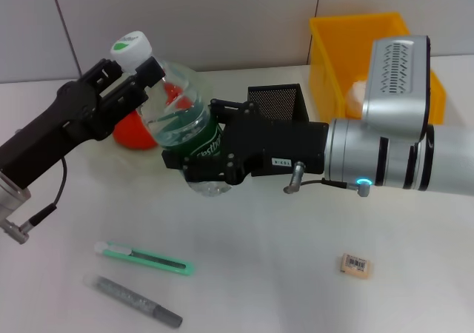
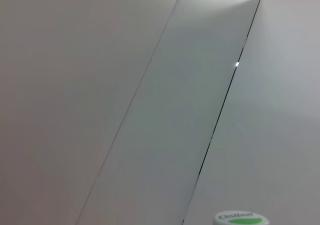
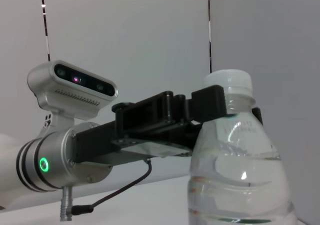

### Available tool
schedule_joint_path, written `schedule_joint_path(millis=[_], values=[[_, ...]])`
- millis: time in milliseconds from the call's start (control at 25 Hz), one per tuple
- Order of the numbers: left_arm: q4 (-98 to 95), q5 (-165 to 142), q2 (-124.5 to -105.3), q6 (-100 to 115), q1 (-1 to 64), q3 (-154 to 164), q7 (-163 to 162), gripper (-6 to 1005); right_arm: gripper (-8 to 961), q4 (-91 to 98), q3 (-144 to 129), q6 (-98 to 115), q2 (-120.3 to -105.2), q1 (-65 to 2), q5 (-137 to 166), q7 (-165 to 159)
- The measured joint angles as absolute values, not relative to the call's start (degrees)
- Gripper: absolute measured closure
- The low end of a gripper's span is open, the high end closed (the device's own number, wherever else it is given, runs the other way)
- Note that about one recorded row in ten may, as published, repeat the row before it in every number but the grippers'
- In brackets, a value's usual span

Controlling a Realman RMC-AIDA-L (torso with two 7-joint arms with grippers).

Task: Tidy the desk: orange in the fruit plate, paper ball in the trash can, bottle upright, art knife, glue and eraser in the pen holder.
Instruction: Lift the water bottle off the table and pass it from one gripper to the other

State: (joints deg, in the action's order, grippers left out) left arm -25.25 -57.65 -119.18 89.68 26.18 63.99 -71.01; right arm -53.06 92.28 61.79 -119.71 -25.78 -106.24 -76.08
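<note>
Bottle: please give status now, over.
Left gripper open around bottle neck. Right gripper shut on its body. Bottle near upright, above table. Orange close behind.

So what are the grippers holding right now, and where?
The bottle: left gripper is open around its neck under the cap, right gripper grips its labelled lower body.

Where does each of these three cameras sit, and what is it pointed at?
Head view: on the robot's head, looking down at the desk; both arms show, left gripper and right gripper on the bottle.
Left wrist view: faces the wall; only the bottle's cap shows.
Right wrist view: faces the bottle and left arm.
All three share the bottle.
</note>
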Motion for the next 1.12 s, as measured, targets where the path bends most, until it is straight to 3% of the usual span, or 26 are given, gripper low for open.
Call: schedule_joint_path(millis=[1040, 1120], values=[[-25.1, -57.1, -119.18, 90.0, 26.6, 64.6, -69.9, 345, 192, -50.9, 92.1, 61.2, -119.71, -27.4, -106.8, -76.4], [-25.1, -57.1, -119.18, 90.0, 26.6, 64.6, -69.9, 397, 192, -50.9, 92.0, 61.2, -119.71, -27.4, -106.8, -76.4]])
